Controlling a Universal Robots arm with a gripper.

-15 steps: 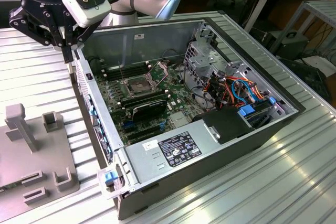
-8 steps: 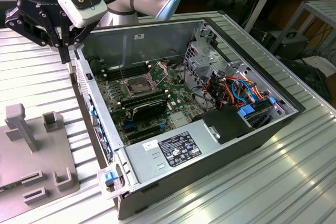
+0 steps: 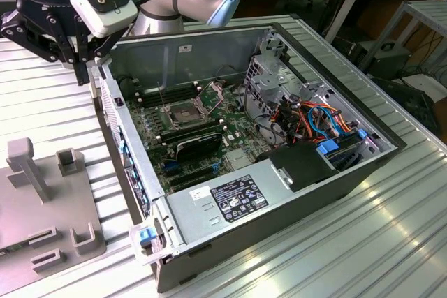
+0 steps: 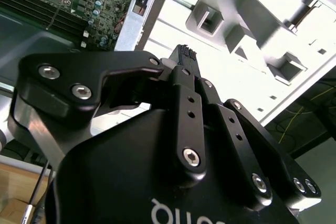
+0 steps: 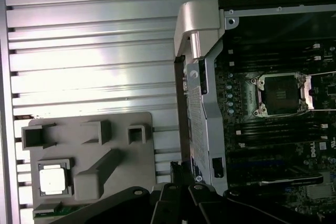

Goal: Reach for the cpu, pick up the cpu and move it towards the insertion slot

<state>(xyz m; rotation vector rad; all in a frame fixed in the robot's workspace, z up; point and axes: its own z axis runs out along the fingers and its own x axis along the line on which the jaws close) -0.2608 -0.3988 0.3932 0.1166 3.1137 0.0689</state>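
Jaws well apart from cpu point(image 5: 52, 178)

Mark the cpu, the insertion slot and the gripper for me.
cpu point(image 5: 52, 179): first wrist view, centre of its pale top face.
insertion slot point(image 5: 278, 94): first wrist view, its dark centre.
gripper point(image 4: 184, 55): second wrist view, at its fingertips.

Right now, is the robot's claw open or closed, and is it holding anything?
Gripper: jaws closed, holding nothing. The cpu lies in the grey tray.
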